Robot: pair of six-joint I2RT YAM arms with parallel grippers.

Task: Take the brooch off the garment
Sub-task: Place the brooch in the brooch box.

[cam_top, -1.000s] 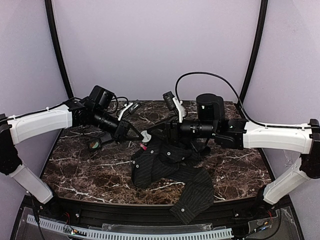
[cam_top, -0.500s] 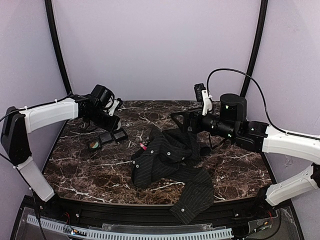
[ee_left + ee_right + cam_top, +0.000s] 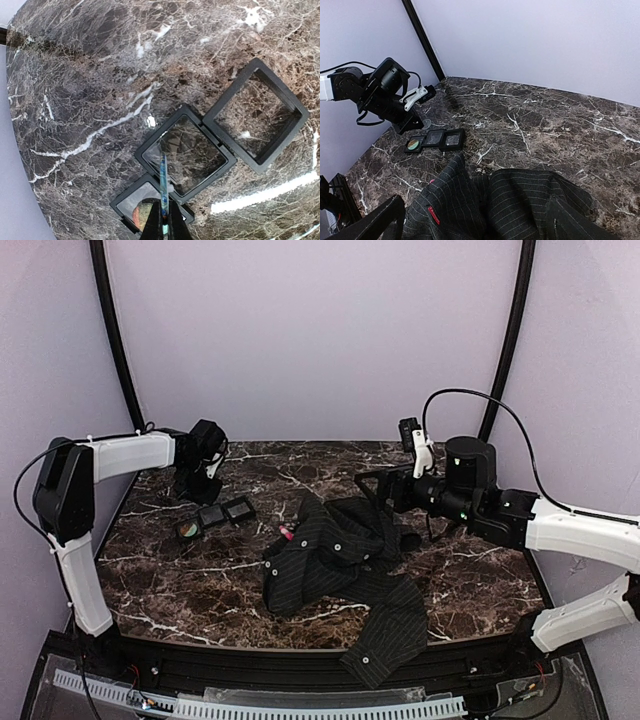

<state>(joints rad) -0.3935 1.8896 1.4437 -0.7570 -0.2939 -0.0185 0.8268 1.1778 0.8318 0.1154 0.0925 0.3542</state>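
A dark pinstriped shirt [image 3: 340,560] lies crumpled mid-table; it also fills the bottom of the right wrist view [image 3: 520,205]. A small pink spot shows at the shirt's left edge, and again in the right wrist view [image 3: 431,181]. My left gripper [image 3: 200,490] hangs over the far left of the table, away from the shirt. It [image 3: 167,215] is shut on the brooch, a thin blue-tinted flat piece [image 3: 163,185] seen edge-on. My right gripper [image 3: 368,485] is open and empty above the shirt's far right edge. Both fingers show.
Three small black square trays [image 3: 211,516] sit in a row left of the shirt. In the left wrist view two are bare [image 3: 255,115] [image 3: 185,152], and the third [image 3: 125,210] holds a round iridescent disc. A shirt sleeve [image 3: 385,640] hangs over the near table edge.
Both arms pulled back from the shirt's collar. The left swung to the far left above the trays. The right drew back to the right. The pink spot stayed at the shirt's edge; the brooch went with the left gripper.
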